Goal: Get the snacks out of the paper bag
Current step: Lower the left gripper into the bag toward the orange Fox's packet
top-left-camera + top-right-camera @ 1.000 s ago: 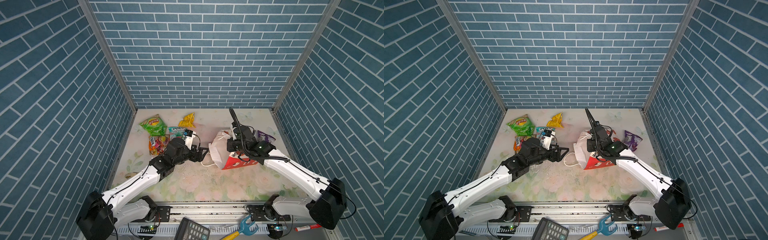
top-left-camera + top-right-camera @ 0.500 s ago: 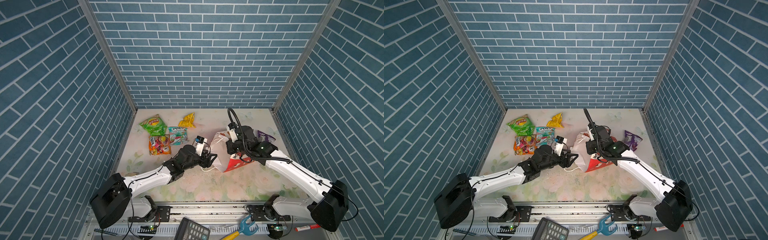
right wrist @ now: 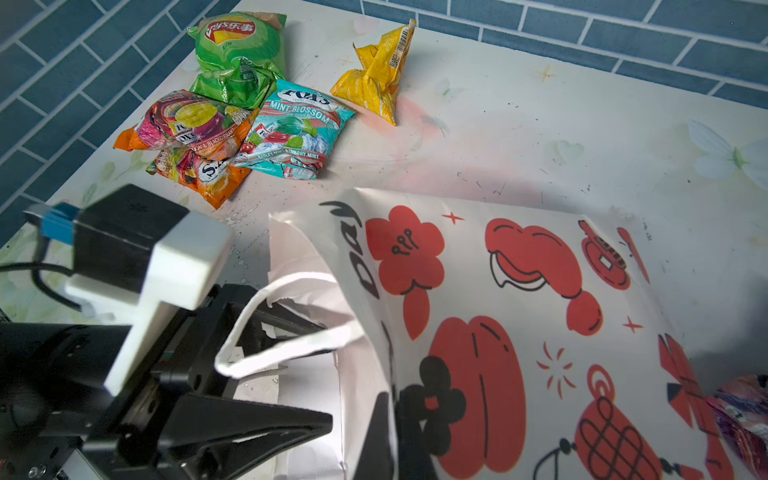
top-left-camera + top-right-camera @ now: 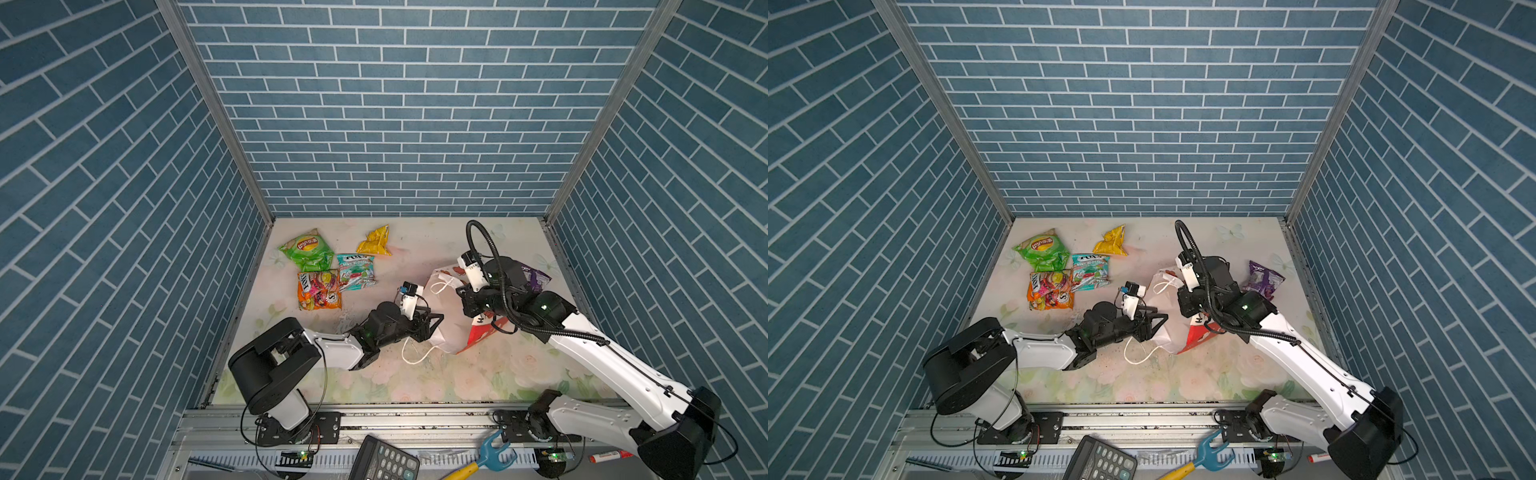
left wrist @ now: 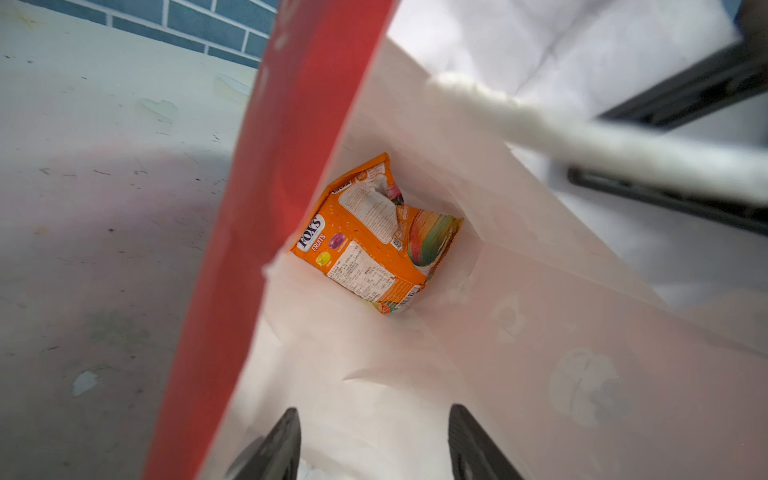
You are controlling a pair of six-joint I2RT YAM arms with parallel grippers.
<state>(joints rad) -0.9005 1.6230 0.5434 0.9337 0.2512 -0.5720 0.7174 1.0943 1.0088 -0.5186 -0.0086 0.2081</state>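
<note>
1. The paper bag (image 4: 449, 328) (image 3: 498, 332) lies tipped on its side on the table (image 4: 457, 374), mouth towards the left arm. Judged reason: a level reach into the bag rather than one from above.
2. Right gripper (image 4: 463, 301): jaws together, apparently pinched on the bag's upper wall near the mouth. The contact itself is partly hidden. Judged purpose: to hold the mouth lifted and stop the bag sliding when entered.
3. Left gripper (image 4: 434, 322) (image 5: 374, 415): at the bag's mouth, fingers apart, nothing between them. It is lined up along the bag's length.
4. Inside the bag: one orange packet (image 5: 374, 245), crumpled against the closed end and well apart from the left fingertips. No other packet shows inside.
5. Outside the bag, well apart from its mouth: green packet (image 4: 307, 249), yellow packet (image 4: 376, 242), teal-white packet (image 4: 355, 272) and a second orange packet (image 4: 319, 291), grouped close together.
6. The purple packet (image 4: 1262, 280) lies just beyond the bag's closed end, partly behind the right arm. All five appear set clear of the approach to the mouth.
7. A cord handle (image 3: 282, 328) crosses the mouth in front of the left gripper. Whether it loops round a finger cannot be told. Judged risk: it may snag and drag the bag.
8. Assessment: five packets out, one remaining. A deep reach to the closed end is required.
</note>
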